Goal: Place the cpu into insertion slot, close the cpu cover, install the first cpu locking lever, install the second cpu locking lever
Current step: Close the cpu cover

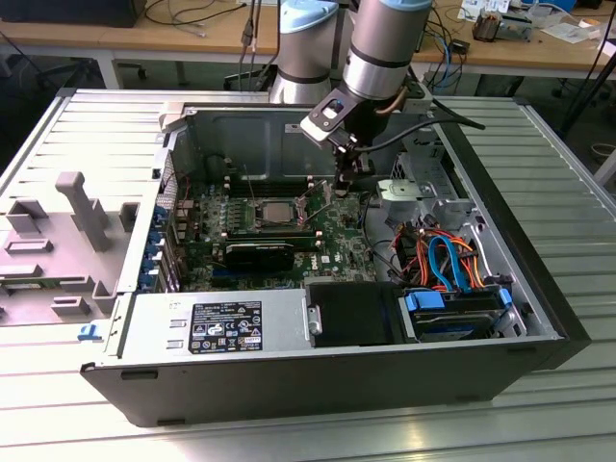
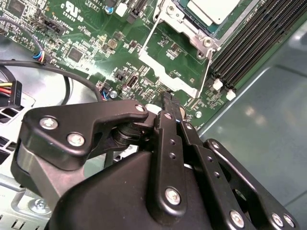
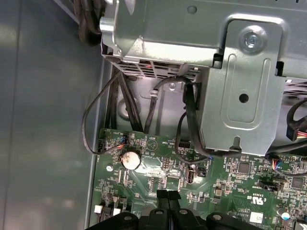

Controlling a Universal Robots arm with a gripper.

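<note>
The cpu (image 1: 274,210) lies flat in the insertion slot (image 1: 252,218) on the green board, its silvery top (image 2: 213,8) showing in the second wrist view inside the slot's metal rim (image 2: 192,29). The cpu cover (image 2: 165,76) is swung open, away from the chip, with thin wire levers running along its sides. My gripper (image 1: 348,183) hangs over the board on the exterior view's right of the slot. Its fingers are shut with nothing between them. The gripper's tip (image 2: 168,101) is right at the cover's free edge; I cannot tell if they touch. In the first wrist view the gripper (image 3: 168,195) points at the board.
Black memory slots (image 2: 249,43) run beside the socket. A grey metal drive bracket (image 3: 240,96) and black cables (image 3: 120,96) stand close by the gripper. A coin battery (image 3: 130,159) sits on the board. The power supply (image 1: 221,327) and orange and blue cables (image 1: 443,255) fill the case's front.
</note>
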